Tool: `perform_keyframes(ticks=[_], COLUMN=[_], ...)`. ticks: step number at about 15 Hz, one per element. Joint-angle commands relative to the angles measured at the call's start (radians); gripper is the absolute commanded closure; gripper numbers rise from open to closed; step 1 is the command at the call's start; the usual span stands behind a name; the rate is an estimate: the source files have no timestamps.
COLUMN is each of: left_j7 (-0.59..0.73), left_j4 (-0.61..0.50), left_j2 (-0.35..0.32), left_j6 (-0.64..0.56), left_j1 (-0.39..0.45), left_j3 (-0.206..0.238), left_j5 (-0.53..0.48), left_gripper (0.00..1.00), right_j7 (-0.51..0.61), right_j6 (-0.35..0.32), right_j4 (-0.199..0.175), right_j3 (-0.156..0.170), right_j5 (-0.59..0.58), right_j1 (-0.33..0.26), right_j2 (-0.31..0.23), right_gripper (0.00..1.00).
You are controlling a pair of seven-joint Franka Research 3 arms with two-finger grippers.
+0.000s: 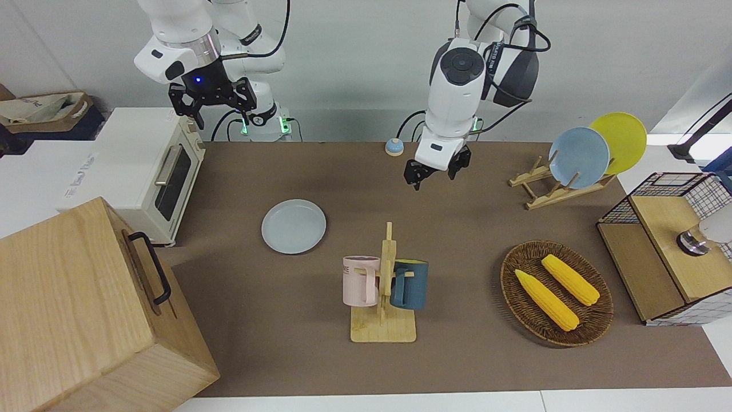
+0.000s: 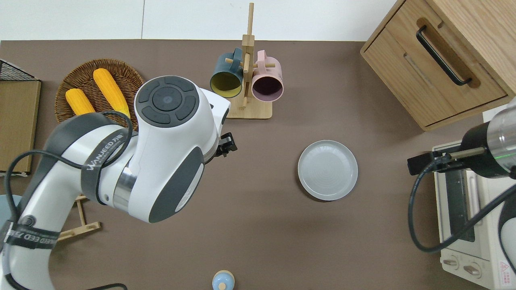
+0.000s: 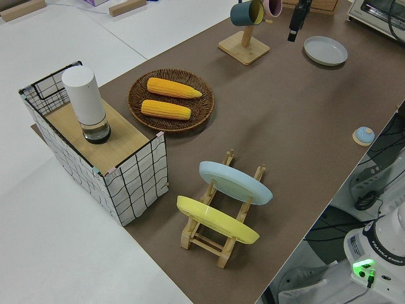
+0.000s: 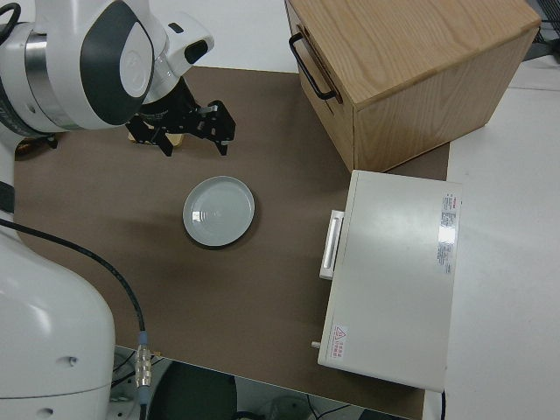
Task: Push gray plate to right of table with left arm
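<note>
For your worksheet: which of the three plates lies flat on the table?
The gray plate; the sky-blue plate and yellow plate stand propped in the wooden rack.

The gray plate [image 1: 294, 226] lies on the table [image 1: 320, 355] between the toaster oven [image 1: 150, 171] and the mug rack [image 1: 384, 297].

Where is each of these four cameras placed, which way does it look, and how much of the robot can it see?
Front: across the table, facing both arms; left gripper up over bare table.
Overhead: looks straight down; the left arm fills the foreground, gray plate lies flat.
Left side: raised at the left arm's end, looking along the table; only the gripper and an arm's base show.
Right side: above the right arm, looking outward; the moving left arm's body fills the left edge.
Shared: every view shows the gray plate, untouched.
</note>
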Motion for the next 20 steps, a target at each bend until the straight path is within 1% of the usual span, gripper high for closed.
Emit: perform_keyframes(ticks=[1,4,9,14,15,18,20], left_j7=[0.127,0.225,0.425,0.574,0.595,0.617,0.635], left_j4=[-0.057,-0.088,-0.126,-0.129,-0.129,-0.160,-0.204], left_j2=[-0.073,-0.107,-0.171,-0.182,-0.186,-0.187,-0.205], left_j6=[-0.040,-0.040,-0.040,-0.050,-0.047,-0.012,0.044], left_j1=[0.077,0.149,0.315,0.434,0.451,0.455,0.453], left_j3=[-0.009,-0.011,-0.009,-0.009,-0.009,-0.009,-0.012], left_j5=[0.024,0.024,0.013,0.012,0.012,0.023,0.020], left_gripper=[0.01,0.01,0.01,0.01,0.01,0.01,0.01], right_j7=[0.001,0.002,0.001,0.002,0.002,0.002,0.002], right_j6=[-0.014,-0.014,-0.014,-0.014,-0.014,-0.014,-0.014], right_j4=[0.008,0.008,0.008,0.008,0.008,0.008,0.008], right_j3=[0.013,0.013,0.015,0.015,0.013,0.013,0.015], right_j5=[0.010,0.010,0.010,0.010,0.010,0.010,0.010], right_j1=[-0.020,-0.020,-0.020,-0.020,-0.020,-0.020,-0.020], right_j2=[-0.003,-0.003,-0.003,-0.003,-0.003,-0.003,-0.003], right_gripper=[0.017,0.017,0.017,0.017,0.017,0.017,0.017])
